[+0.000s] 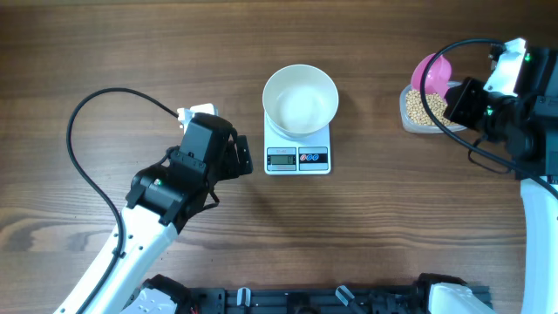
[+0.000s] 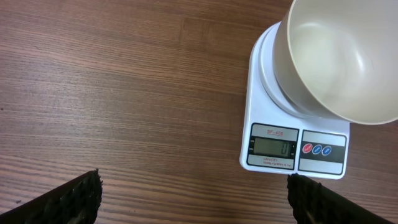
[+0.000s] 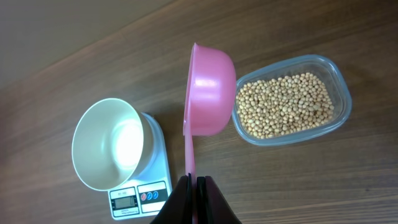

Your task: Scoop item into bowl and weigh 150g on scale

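A brown wooden surface point(image 1: 131, 52) seen from above. At its centre a round white bowl point(image 1: 301, 100) stands on a small white scale point(image 1: 297, 159). The bowl looks empty, its inside smooth and bare. In my left wrist view the scale's display point(image 2: 273, 147) reads zero, and a dark button panel point(image 2: 322, 151) sits beside it on the front edge.

My left arm point(image 1: 161, 192) reaches in from the lower left and ends just left of the scale. My left jaws are spread wide and hold nothing. In the left wrist view their two dark tips show at the bottom corners, with bare wood between them and the scale ahead on the right.

To the right of the scale, well apart from it, lies a clear plastic tub point(image 1: 410, 122). The beans point(image 1: 423, 106), small, round and tan, fill its bottom.

My right arm point(image 1: 539, 218) comes in from the right edge. My right jaws are pressed together on the thin handle point(image 3: 188, 155) of a pink scoop point(image 1: 433, 74), pinching it. From above, the scoop's cup overlaps the far left part of the tub. In my right wrist view the scoop is turned on its edge, its cup just beside the tub, between the tub and the bowl. I cannot tell whether the cup holds any beans.
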Robot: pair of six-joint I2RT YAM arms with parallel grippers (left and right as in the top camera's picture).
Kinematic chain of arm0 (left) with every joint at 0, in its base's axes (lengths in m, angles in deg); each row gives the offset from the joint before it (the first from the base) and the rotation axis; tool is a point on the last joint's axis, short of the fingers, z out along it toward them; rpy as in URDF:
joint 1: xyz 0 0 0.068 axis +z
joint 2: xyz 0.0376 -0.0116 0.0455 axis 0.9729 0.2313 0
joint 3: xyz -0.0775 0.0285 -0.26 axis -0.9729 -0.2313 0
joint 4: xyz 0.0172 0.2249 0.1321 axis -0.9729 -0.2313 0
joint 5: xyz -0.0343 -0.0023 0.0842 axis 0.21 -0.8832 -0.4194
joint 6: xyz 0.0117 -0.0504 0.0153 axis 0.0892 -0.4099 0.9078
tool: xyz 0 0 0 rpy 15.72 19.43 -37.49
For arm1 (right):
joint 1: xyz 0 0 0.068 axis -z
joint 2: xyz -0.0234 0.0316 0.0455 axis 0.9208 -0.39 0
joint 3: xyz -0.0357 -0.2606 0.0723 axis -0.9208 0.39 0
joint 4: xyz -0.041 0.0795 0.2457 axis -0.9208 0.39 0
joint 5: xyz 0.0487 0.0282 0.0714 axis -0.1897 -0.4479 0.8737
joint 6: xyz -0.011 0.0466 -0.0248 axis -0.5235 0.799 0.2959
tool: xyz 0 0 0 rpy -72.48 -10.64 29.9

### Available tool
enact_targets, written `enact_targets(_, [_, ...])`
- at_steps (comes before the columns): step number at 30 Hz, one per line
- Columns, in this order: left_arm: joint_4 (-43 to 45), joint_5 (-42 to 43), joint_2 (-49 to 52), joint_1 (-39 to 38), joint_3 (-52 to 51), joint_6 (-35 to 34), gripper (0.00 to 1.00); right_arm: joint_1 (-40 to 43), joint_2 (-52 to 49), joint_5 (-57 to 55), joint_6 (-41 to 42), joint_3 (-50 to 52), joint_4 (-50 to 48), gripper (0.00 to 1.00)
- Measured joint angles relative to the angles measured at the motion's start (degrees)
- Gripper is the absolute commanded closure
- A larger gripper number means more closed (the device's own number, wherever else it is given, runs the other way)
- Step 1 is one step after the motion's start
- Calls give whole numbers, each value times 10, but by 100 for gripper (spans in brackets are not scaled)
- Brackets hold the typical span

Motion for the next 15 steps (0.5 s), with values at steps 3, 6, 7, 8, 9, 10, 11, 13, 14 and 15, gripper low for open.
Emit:
enact_targets(3, [0, 0, 0, 0, 0, 0, 0, 0, 0, -12, 4, 0, -21, 96])
enact_targets(6, [0, 0, 0, 0, 0, 0, 0, 0, 0, -23, 7, 0, -69, 96])
enact_targets(7, [0, 0, 0, 0, 0, 0, 0, 0, 0, -24, 8, 0, -84, 96])
enact_targets(8, [0, 0, 0, 0, 0, 0, 0, 0, 0, -26, 8, 0, -95, 96])
enact_targets(9, [0, 0, 0, 0, 0, 0, 0, 0, 0, -27, 8, 0, -103, 96])
enact_targets(10, [0, 0, 0, 0, 0, 0, 0, 0, 0, -28, 8, 0, -106, 96])
enact_targets(11, [0, 0, 0, 0, 0, 0, 0, 0, 0, -28, 8, 0, -108, 96])
enact_targets(13, [0, 0, 0, 0, 0, 0, 0, 0, 0, -28, 8, 0, -111, 96])
enact_targets(14, [0, 0, 0, 0, 0, 0, 0, 0, 0, -28, 8, 0, -115, 96])
enact_targets(15, [0, 0, 0, 0, 0, 0, 0, 0, 0, -29, 9, 0, -121, 96])
